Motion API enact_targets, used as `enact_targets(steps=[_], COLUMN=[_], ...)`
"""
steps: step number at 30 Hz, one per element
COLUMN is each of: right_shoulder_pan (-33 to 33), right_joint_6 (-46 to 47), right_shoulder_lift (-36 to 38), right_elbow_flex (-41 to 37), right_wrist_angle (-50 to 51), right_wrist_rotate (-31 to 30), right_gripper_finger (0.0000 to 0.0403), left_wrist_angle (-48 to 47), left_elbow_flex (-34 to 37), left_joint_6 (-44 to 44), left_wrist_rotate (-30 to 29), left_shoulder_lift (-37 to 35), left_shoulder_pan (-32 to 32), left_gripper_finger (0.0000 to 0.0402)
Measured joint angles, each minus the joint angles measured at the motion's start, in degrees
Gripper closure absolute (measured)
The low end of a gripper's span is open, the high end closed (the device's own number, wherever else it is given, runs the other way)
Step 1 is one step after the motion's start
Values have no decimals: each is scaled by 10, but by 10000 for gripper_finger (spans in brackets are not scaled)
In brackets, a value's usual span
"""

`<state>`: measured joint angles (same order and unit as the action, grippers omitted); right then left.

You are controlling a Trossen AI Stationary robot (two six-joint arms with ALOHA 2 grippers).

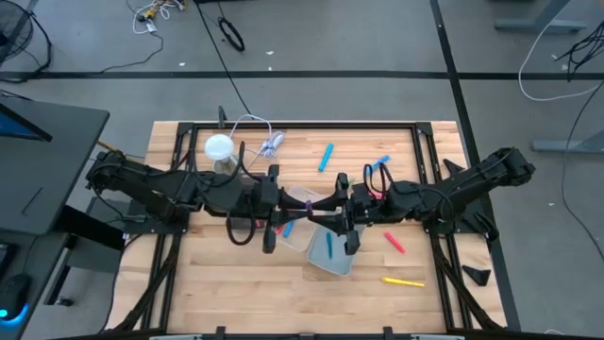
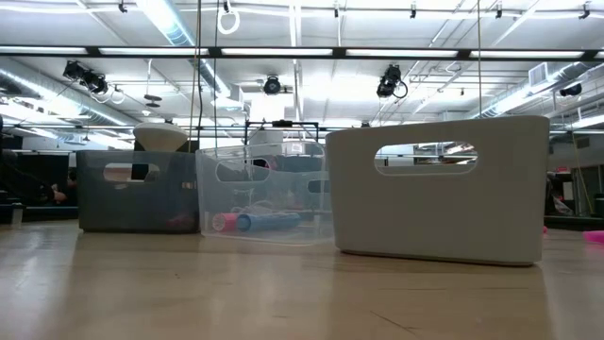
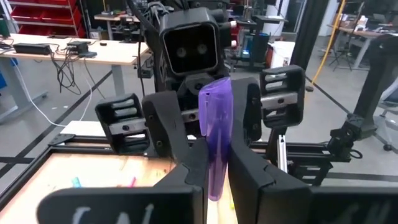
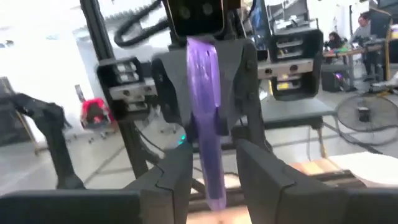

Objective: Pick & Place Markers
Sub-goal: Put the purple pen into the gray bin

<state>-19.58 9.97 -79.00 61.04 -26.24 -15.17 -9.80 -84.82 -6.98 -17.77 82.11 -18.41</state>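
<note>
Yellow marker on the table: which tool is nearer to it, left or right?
Right. In the high view the right tool is mid-table, up-left of the yellow marker; the left tool, gripping the purple marker, meets it from farther left.

Stood on wooden table [image 1: 208,283]: white round-topped lamp [image 1: 219,146] near back left corner, white cable bundle [image 1: 273,144] just beside it. Seen level across table: dark grey bin [image 2: 137,194], clear plastic bin [image 2: 266,203], white handled bin [image 2: 439,189] in row. Lay on floor behind table: black cable [image 1: 231,34].
</note>
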Motion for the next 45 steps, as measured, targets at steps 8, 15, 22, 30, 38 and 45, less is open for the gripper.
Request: enact_targets(steps=[8,15,22,30,38,45], right_shoulder_pan=[0,0,-1,-16,-47,-97], right_joint_6=[-14,-13,-16,17,92,191], right_shoulder_lift=[-18,-18,-18,-19,-14,-9], right_elbow_flex=[38,38,38,38,38,37], right_wrist_angle=[73,74,77,86,130,190], right_wrist_rotate=[-9,-8,0,-40,-160,-311], right_gripper_finger=[277,303,382,382,382,382], left_wrist_angle=[-4,-4,-15,-21,-118,-203], left_elbow_flex=[0,0,0,0,0,0], left_joint_6=[1,1,-14,-16,-32,-24], left_wrist_rotate=[0,0,-3,4,-29,-30], left_shoulder_lift=[0,0,0,0,-25,-63], left_shoulder_pan=[0,0,0,0,-6,-8], left_gripper_finger=[360,360,360,322,276,256])
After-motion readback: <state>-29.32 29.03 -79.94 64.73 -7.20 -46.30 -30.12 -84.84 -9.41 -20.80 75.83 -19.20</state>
